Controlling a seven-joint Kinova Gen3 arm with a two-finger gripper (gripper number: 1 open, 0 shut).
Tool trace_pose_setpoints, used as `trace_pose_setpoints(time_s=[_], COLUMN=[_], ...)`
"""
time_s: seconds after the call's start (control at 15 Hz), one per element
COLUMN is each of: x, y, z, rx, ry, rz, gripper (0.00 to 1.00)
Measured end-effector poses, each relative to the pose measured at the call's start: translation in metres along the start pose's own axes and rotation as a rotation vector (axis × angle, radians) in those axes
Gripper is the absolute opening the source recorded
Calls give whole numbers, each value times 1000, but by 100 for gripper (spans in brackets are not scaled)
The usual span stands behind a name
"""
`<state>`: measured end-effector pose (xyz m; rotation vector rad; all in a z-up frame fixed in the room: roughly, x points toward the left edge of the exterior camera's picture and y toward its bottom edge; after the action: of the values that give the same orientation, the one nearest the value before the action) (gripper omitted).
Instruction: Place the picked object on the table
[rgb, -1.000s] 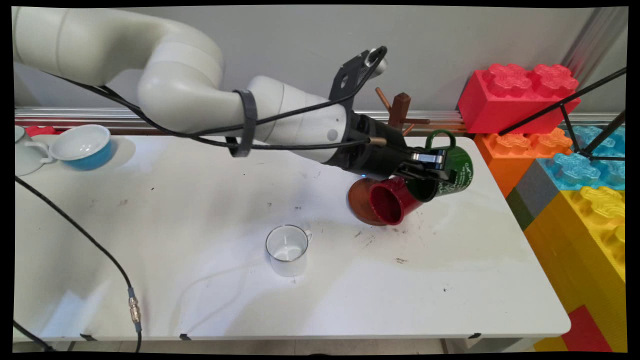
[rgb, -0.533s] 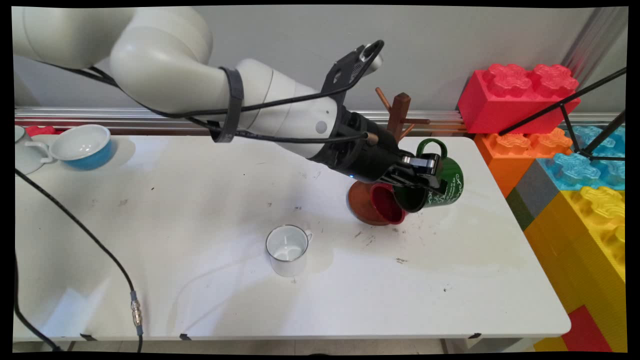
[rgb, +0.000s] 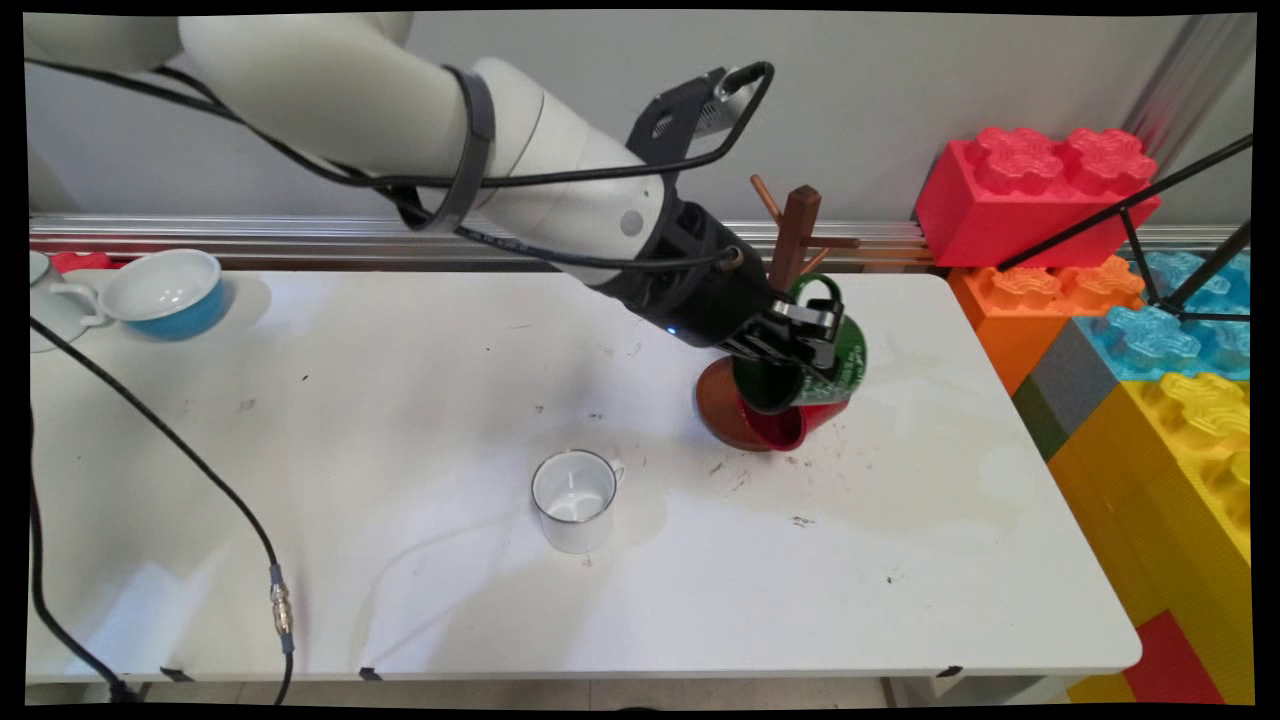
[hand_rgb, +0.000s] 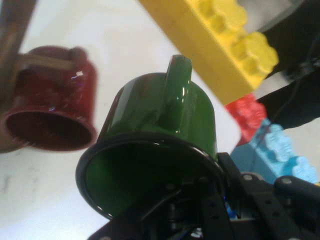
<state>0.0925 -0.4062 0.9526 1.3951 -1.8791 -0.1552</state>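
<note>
Green mug (rgb: 815, 365) with white lettering, red mug (rgb: 790, 425), brown stand (rgb: 795, 235).

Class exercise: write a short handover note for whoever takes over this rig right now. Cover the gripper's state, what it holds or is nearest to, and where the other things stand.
Gripper: shut on the green mug, gripping its rim; mug tilted, held in the air.
Nearby: the wooden mug tree right behind it; a red mug hangs on the tree, just below the green mug.
Elsewhere: a white enamel cup upright mid-table; a blue bowl and a white cup at the far left edge; big toy blocks right of the table.
</note>
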Motion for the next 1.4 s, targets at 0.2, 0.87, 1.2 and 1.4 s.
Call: trace_pose_setpoints(time_s=[0.2,0.87,1.2,1.4], x=[6,27,39,46], y=[0,-21,-55,-74], z=[-7,-21,-24,-20], rx=[72,277,395,446], ry=[-55,-275,-410,-476], rz=[10,247,440,531], gripper=[0,0,0,0])
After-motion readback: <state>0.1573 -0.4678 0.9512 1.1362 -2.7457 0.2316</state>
